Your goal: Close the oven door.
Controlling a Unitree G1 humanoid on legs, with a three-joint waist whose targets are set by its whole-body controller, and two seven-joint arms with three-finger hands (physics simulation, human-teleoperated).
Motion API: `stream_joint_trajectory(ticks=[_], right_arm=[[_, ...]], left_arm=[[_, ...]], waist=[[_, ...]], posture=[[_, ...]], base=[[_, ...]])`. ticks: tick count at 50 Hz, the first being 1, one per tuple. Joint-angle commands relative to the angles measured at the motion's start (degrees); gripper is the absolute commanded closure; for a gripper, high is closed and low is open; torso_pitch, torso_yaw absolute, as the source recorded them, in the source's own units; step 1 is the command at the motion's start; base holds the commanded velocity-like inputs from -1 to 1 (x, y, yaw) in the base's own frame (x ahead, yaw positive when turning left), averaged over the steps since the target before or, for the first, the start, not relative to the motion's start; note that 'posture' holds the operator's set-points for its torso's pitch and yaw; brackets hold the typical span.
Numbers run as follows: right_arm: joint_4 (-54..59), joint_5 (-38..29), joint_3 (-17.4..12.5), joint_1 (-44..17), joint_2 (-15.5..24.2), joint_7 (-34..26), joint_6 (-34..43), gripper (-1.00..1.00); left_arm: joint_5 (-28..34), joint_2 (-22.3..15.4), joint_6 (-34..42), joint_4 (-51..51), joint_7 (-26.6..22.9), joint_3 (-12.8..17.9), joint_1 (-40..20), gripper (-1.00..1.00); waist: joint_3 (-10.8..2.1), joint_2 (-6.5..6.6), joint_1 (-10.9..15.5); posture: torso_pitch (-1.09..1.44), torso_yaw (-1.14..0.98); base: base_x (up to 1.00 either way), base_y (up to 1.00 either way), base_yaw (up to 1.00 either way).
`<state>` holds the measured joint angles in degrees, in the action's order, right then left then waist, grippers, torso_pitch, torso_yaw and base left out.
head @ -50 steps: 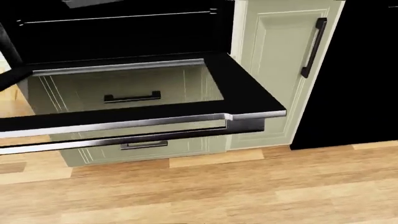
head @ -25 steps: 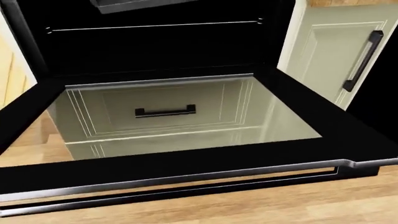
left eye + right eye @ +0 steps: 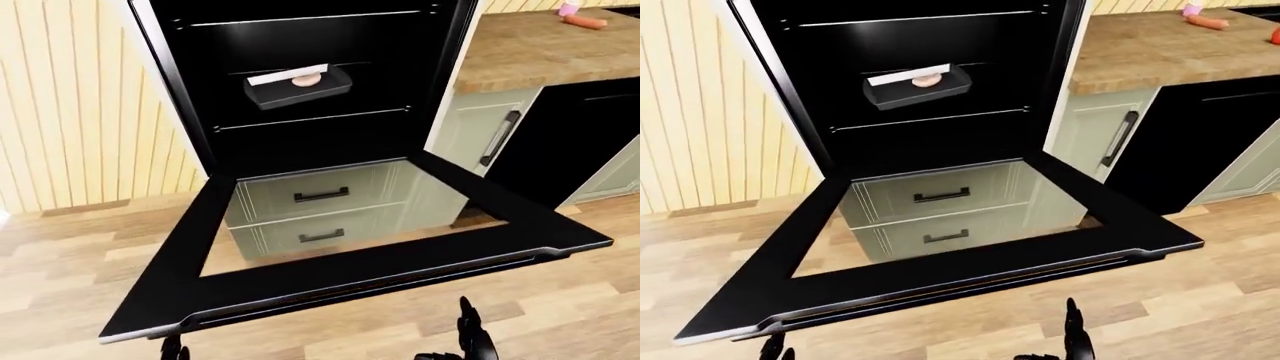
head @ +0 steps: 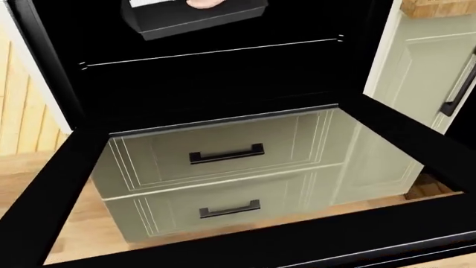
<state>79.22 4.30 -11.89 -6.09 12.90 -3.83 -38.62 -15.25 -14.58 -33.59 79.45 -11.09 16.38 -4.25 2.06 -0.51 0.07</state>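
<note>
The oven door [image 3: 400, 262] hangs fully open and lies flat, a black frame round a glass pane. Its long handle [image 3: 370, 289] runs along the edge nearest me. The oven cavity [image 3: 320, 45] is dark, with a black tray [image 3: 297, 86] holding a pinkish item on a rack. My left hand [image 3: 172, 349] shows only as fingertips at the bottom of the left-eye view, below the door's left corner. My right hand [image 3: 468, 330] stands below the door's near edge with a finger pointing up, holding nothing. Neither hand touches the door.
Two pale green drawers [image 4: 227, 153] with black handles show through the glass. To the right stand a cabinet door [image 3: 498, 139], a black appliance front [image 3: 585, 135] and a wooden counter [image 3: 540, 49] with small pink items. A yellow panelled wall [image 3: 70, 112] is at the left.
The whole head view has shifted: the camera moved, so the oven now sits more centred, with the tray and both drawers in sight. The door stays open and flat.
</note>
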Motion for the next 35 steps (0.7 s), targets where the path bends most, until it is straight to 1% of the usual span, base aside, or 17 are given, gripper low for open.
stream_joint_trajectory(ticks=[1,2,4,5,6,7,9,11,14,17,18,19,20,21,22,23,35], right_arm=[[-1.2,0.5,-0.3,-0.7,0.9,0.6,-1.4,-1.0],[-1.2,0.5,-0.3,-0.7,0.9,0.6,-1.4,-1.0],[-1.2,0.5,-0.2,-0.7,0.8,0.7,-1.4,-1.0],[-1.2,0.5,-0.2,-0.7,0.8,0.7,-1.4,-1.0],[-1.3,0.6,-0.2,-0.8,0.8,0.6,-1.4,-1.0],[-1.2,0.5,-0.2,-0.8,0.8,0.7,-1.4,-1.0],[-1.2,0.5,-0.2,-0.7,0.7,0.7,-1.4,-1.0],[-1.3,0.5,-0.2,-0.8,0.7,0.7,-1.3,-1.0],[-1.3,0.6,-0.2,-0.8,0.8,0.6,-1.2,-1.0],[-1.2,0.7,-0.3,-0.9,0.9,0.3,-1.2,-1.0],[-1.2,0.8,-0.3,-0.9,1.0,0.2,-1.2,-1.0],[-1.2,0.8,-0.3,-0.9,1.0,0.2,-1.2,-1.0],[-1.2,0.8,-0.4,-0.8,0.9,0.1,-1.2,-1.0],[-1.2,0.8,-0.3,-0.8,0.9,0.2,-1.3,-1.0],[-1.1,0.7,-0.3,-0.6,0.8,0.2,-1.5,-1.0],[-1.1,0.7,-0.3,-0.6,0.8,0.3,-1.5,-1.0],[-1.1,0.6,-0.4,-0.7,0.9,0.2,-1.4,-1.0]], left_arm=[[0.1,-0.2,-1.0,-0.7,-0.3,0.0,-0.4,-1.0],[0.0,-0.2,-0.9,-0.7,-0.3,0.0,-0.4,-1.0],[0.0,-0.3,-0.9,-0.7,-0.3,0.0,-0.4,-1.0],[0.0,-0.3,-0.9,-0.7,-0.3,0.0,-0.5,-1.0],[0.0,-0.3,-0.9,-0.7,-0.3,0.0,-0.5,-1.0],[0.0,-0.3,-0.9,-0.7,-0.3,0.0,-0.5,-1.0],[0.0,-0.2,-0.9,-0.7,-0.3,0.0,-0.5,-1.0],[0.0,-0.2,-0.8,-0.7,-0.2,-0.1,-0.6,-1.0],[0.0,-0.2,-0.8,-0.7,-0.2,-0.1,-0.6,-1.0],[0.0,-0.2,-0.9,-0.7,-0.2,-0.1,-0.6,-1.0],[0.0,-0.2,-0.8,-0.7,-0.2,-0.1,-0.6,-1.0],[-0.1,-0.2,-0.8,-0.7,-0.2,-0.1,-0.6,-1.0],[-0.1,-0.2,-0.8,-0.7,-0.2,-0.1,-0.7,-1.0],[-0.1,-0.2,-0.8,-0.7,-0.2,-0.1,-0.7,-1.0],[-0.1,-0.2,-0.8,-0.7,-0.2,-0.1,-0.6,-1.0],[-0.1,-0.2,-0.8,-0.7,-0.3,-0.1,-0.6,-1.0],[-0.2,-0.3,-1.0,-0.7,-0.5,0.1,-0.4,-1.0]], waist=[[-0.44,-0.44,-0.2],[-0.4,-1.38,-0.4],[-0.92,-4.37,-0.8],[-1.05,-5.4,-1.2],[-0.85,-2.87,-1.6],[-1.22,-3.77,-1.3],[-1.62,-3.57,-1.6],[-1.33,-3.15,-1.4],[-0.81,-1.39,-1.2],[-0.83,1.77,-1.1],[-0.91,3.22,-1.1],[-1.46,5.31,-1.0],[-2.21,8.06,-0.5],[-1.23,3.93,-0.2],[-0.94,4.76,-0.2],[-0.93,4.41,0.2],[-0.25,-2.49,-0.2]], posture=[[0.0,0.0],[0.0,0.0],[0.0,0.0],[0.0,0.0],[0.0,0.0],[0.0,0.0],[0.0,0.0],[0.0,0.0],[0.0,0.0],[0.0,0.0],[0.0,0.0],[0.0,0.0],[0.0,0.0],[0.0,0.0],[0.0,0.0],[0.0,0.0],[0.0,0.0]], base=[[0.0,0.28,0.0],[0.0,0.3,0.0],[0.0,0.31,0.0],[0.0,0.32,0.0],[0.0,0.33,0.0],[0.0,0.34,0.0],[0.0,0.36,0.0],[0.0,0.41,0.0],[0.0,0.42,0.0],[0.0,0.43,0.0],[0.0,0.45,0.0],[0.0,0.45,0.0],[0.0,0.44,0.0],[0.0,0.45,0.0],[0.0,0.45,0.0],[0.0,0.45,0.0],[0.0,0.47,0.0]])
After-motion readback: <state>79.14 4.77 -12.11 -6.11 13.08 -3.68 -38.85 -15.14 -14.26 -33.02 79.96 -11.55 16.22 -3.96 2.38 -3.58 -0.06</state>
